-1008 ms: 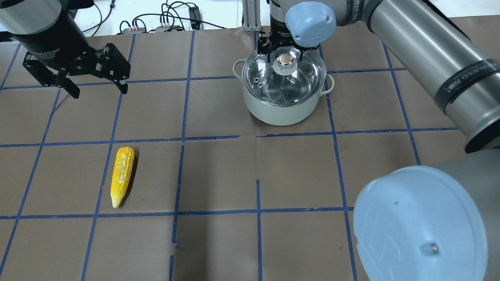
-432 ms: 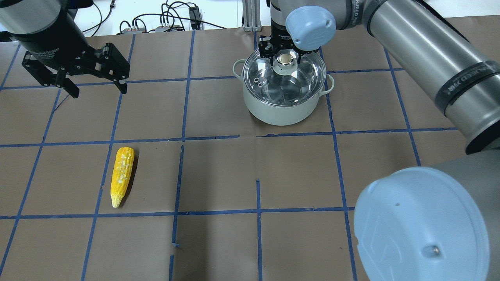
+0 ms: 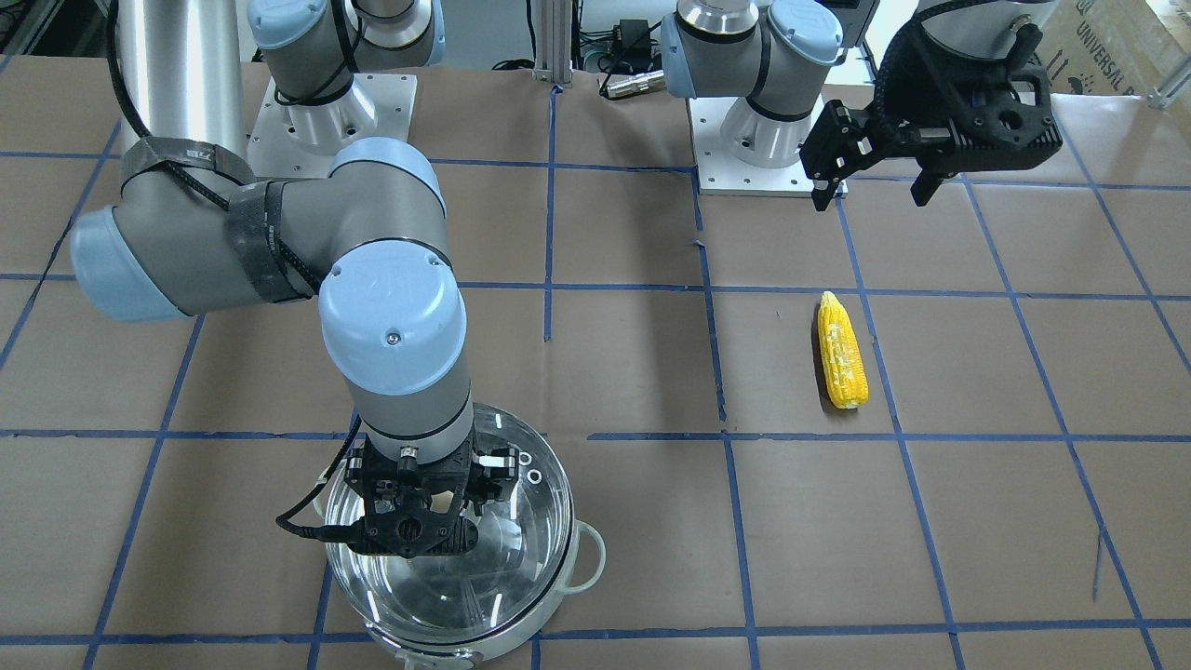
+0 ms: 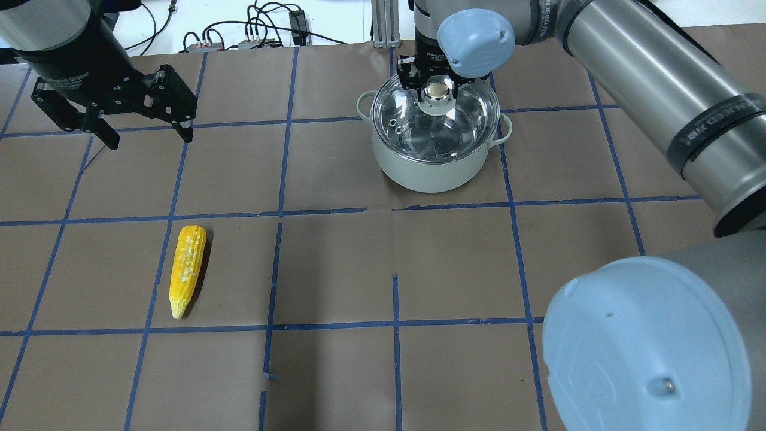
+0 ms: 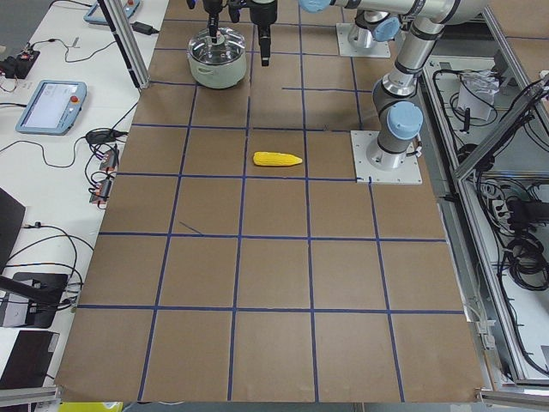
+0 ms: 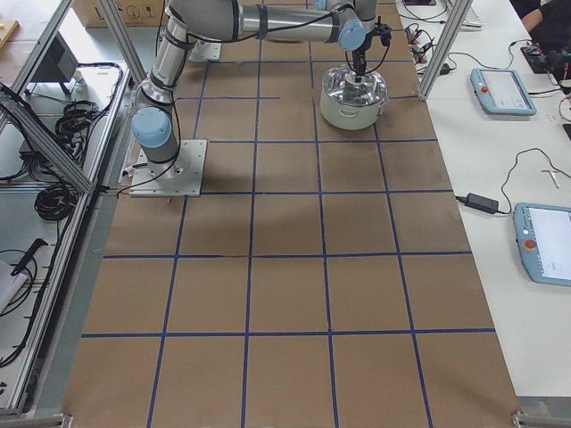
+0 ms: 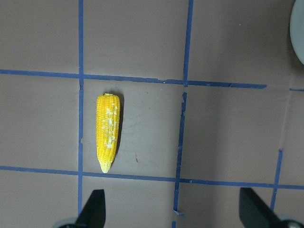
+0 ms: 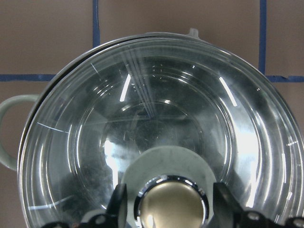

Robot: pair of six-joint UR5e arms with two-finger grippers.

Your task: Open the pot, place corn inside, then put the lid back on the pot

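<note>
While the glass lid (image 4: 413, 129) covers the pot (image 4: 428, 172) by the far edge, nothing is done: right gripper (image 8: 170, 209) brackets its knob (image 4: 437, 91) unclosed, left gripper (image 4: 151, 137) gapes, corn (image 4: 187, 269) untouched

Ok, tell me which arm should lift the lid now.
Right. The right pincer is open around the knob of the lid on the pot, one finger on each side. The left pincer hangs open far off, nearer the corn.

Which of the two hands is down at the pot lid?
The right hand: its fingers straddle the knob of the lid. The left hand hangs open, away from the corn.
</note>
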